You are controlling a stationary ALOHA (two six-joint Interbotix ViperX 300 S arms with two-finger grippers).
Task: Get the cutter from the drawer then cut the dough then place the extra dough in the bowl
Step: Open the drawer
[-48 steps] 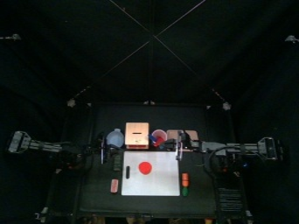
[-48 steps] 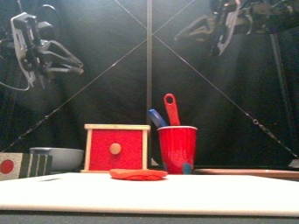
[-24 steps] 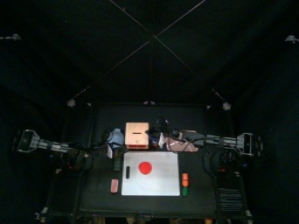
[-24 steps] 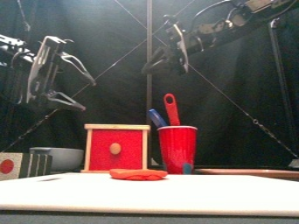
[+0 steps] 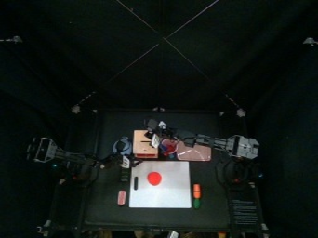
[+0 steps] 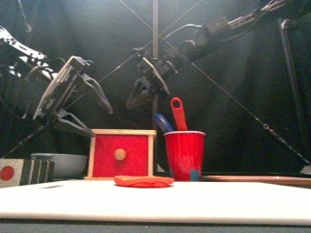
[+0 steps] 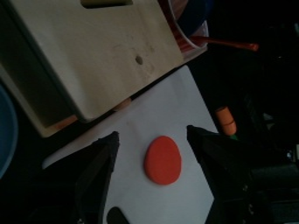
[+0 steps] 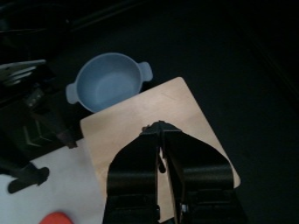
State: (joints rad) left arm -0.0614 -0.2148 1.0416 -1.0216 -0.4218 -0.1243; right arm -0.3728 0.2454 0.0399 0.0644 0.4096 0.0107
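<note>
The pale wooden box [image 6: 122,153] stands behind the white board [image 6: 155,202], its red drawer front flush and shut. A flat red dough disc [image 6: 144,181] lies on the board [image 5: 168,191]. No cutter shows. My right gripper [image 6: 148,87] hangs above the box top [image 8: 176,149] with its jaws shut and empty [image 8: 158,129]. My left gripper [image 6: 69,98] is open in the air, above and left of the box. In its wrist view the left gripper [image 7: 153,134] frames the dough [image 7: 163,160] beside the box [image 7: 93,52]. The blue-grey bowl [image 8: 111,79] sits left of the box.
A red cup [image 6: 185,155] with a blue and a red toy knife stands right of the box. Small toy foods lie at the board's left [image 5: 121,196] and right [image 5: 196,192] edges. The bowl's rim [image 6: 61,162] shows low at the left.
Both arms have come down and inward. The right gripper swung left from the upper right to above the box. The left gripper dropped and moved right toward the box.
</note>
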